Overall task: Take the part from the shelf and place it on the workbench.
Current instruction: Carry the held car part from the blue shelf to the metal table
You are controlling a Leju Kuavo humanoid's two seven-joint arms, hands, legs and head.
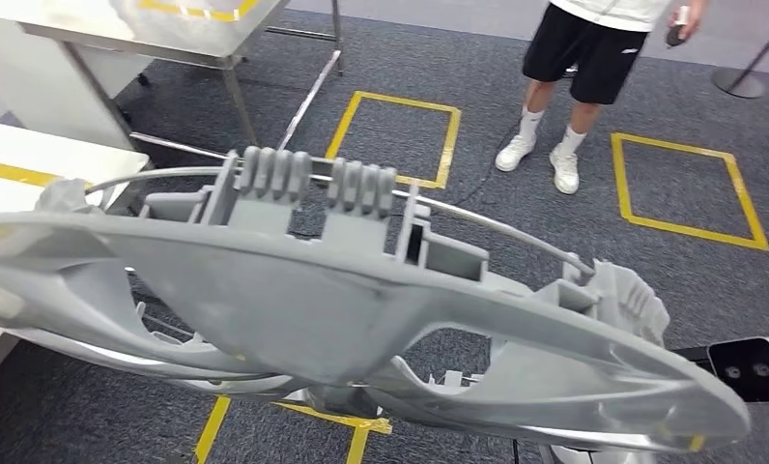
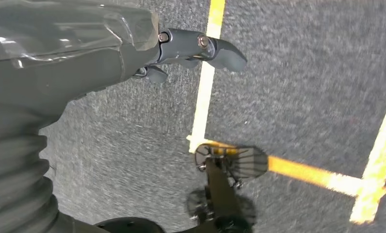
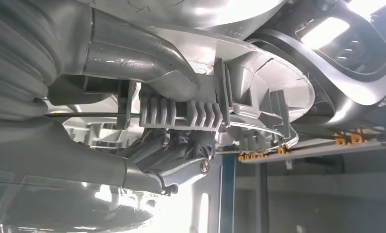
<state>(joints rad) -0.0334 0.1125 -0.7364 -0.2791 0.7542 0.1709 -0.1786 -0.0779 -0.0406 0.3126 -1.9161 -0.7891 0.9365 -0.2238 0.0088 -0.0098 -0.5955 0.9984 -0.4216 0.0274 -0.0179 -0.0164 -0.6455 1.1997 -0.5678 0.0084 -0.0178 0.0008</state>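
The part [image 1: 342, 309] is a large grey plastic frame with ribbed blocks and a thin metal rod along its far side. It is carried close under the head camera, tilted, spanning most of the view. In the right wrist view my right hand [image 3: 108, 53] grips the part [image 3: 259, 92] at a ribbed block, with the thumb on one face and the dark fingers [image 3: 176, 165] on the other. My left hand [image 2: 133, 53] hangs over the carpet, holding nothing, with one dark finger stretched out. The white workbench [image 1: 33, 155] with a yellow stripe lies at the left edge, beyond the part.
A person [image 1: 593, 58] in black shorts and white shoes stands ahead on the grey carpet. Yellow tape squares [image 1: 400, 135] mark the floor. A metal-legged table [image 1: 168, 29] stands at the far left. Shelf rails with orange labels [image 3: 346, 138] run behind the part.
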